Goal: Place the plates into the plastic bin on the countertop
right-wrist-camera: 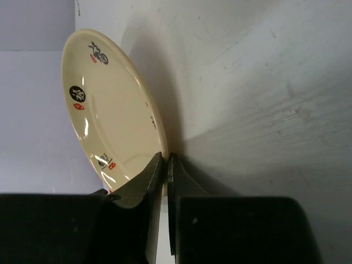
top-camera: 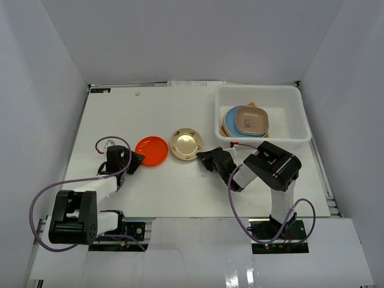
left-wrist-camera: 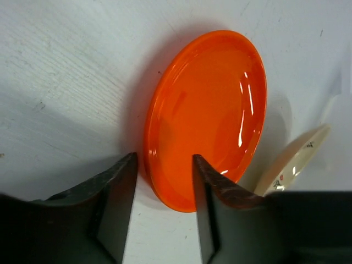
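Top external shows you several plates (top-camera: 249,122) stacked in the bin (top-camera: 258,88), while the orange plate (top-camera: 151,150) and cream plate (top-camera: 186,144) lie on the bench (top-camera: 120,114) to its left. Your left claw (left-wrist-camera: 164,159) is spread around the orange rim, and your right claw (right-wrist-camera: 165,157) looks clenched on the cream rim. Only the bin's near wall stands in the way.

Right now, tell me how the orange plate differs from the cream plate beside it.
The orange plate is plain and glossy; the cream plate carries small dark and red printed marks. The orange plate lies left of the cream plate. The left fingers stand open either side of the orange plate's rim; the right fingers are pinched on the cream plate's rim. Both are round and lie on the countertop, outside the bin.
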### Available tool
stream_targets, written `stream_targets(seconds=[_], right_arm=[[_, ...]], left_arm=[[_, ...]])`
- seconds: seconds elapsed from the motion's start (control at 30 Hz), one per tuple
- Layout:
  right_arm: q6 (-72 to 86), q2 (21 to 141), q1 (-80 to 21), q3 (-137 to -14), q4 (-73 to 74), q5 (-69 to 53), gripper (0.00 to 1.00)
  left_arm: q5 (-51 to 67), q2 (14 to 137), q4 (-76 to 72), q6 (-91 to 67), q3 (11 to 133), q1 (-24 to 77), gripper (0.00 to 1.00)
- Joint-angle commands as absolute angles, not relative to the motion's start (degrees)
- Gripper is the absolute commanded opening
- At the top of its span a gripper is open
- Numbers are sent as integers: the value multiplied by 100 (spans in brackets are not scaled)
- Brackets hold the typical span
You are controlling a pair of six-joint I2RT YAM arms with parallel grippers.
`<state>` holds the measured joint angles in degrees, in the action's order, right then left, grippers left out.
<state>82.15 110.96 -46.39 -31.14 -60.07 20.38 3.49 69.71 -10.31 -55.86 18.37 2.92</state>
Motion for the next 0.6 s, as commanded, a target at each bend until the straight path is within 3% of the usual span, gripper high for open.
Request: stream_targets(seconds=[0.0, 0.03, 0.13, 0.2, 0.37, 0.5, 0.57], right_arm=[[8297, 11066, -4702, -2911, -6424, 2215, 8], [8279, 10874, -4746, -2770, -6512, 2215, 8], [7868, 10138, -4999, -2165, -6864, 2232, 8], [7621, 9653, -5211, -1926, -6777, 2285, 8], [6339, 7597, -5695, -1739, -6181, 2092, 8], [4864, 5701, -5495, -2521, -4050, 2495, 8], [4091, 5328, -5047, -3159, -3239, 2296, 8]], left_arm=[[211, 7101, -1002, -5537, 1890, 255, 51], [194, 7110, -985, -5520, 1916, 246, 34], [132, 6970, -818, -5476, 1916, 246, 7], [88, 6673, -669, -5432, 1916, 246, 0], [-158, 5680, -142, -5212, 1995, 246, 0], [296, 4608, 254, -5151, 2065, 255, 0], [544, 4123, 307, -5177, 2188, 272, 0]])
